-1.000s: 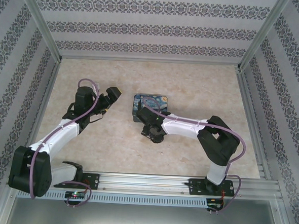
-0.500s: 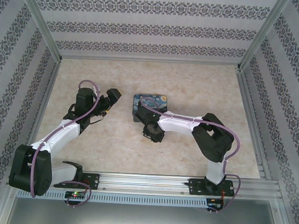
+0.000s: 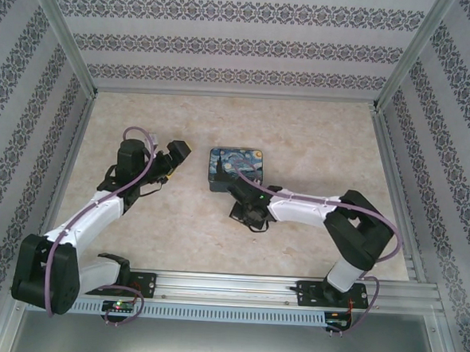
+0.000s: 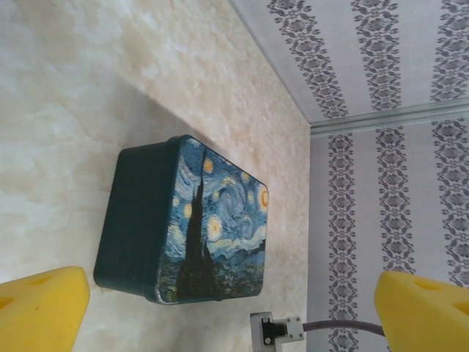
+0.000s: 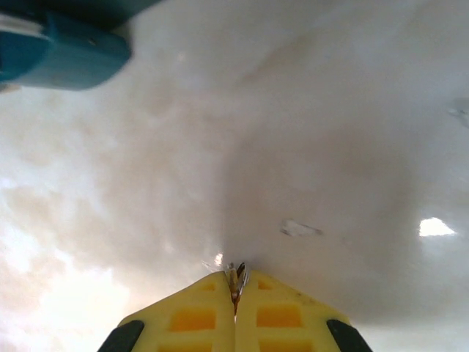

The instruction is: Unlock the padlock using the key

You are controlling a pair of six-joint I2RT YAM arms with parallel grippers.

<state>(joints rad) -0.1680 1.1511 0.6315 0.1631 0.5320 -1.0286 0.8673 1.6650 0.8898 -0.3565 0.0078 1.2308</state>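
My right gripper [image 5: 236, 284] is shut low over the table, with the thin metal key [image 5: 235, 275] pinched between its yellow fingertips and only the tip sticking out. In the top view this gripper [image 3: 249, 216] sits just in front of the Starry Night box [image 3: 237, 166]. A blue rounded body, apparently the padlock [image 5: 66, 53], shows at the upper left under the box's dark edge. My left gripper [image 4: 234, 315] stands wide open, left of the box [image 4: 212, 220] and apart from it, with nothing between its fingers.
The marble-patterned tabletop [image 3: 317, 141] spreads behind and to the right of the box. Patterned walls and aluminium posts [image 3: 64, 38] enclose the table. Part of the right arm's cable fitting [image 4: 277, 328] shows beyond the box. A rail [image 3: 228, 283] runs along the near edge.
My right gripper has closed its jaws on the key and shifted slightly to the right, its elbow swinging out to the right. The left arm has barely moved.
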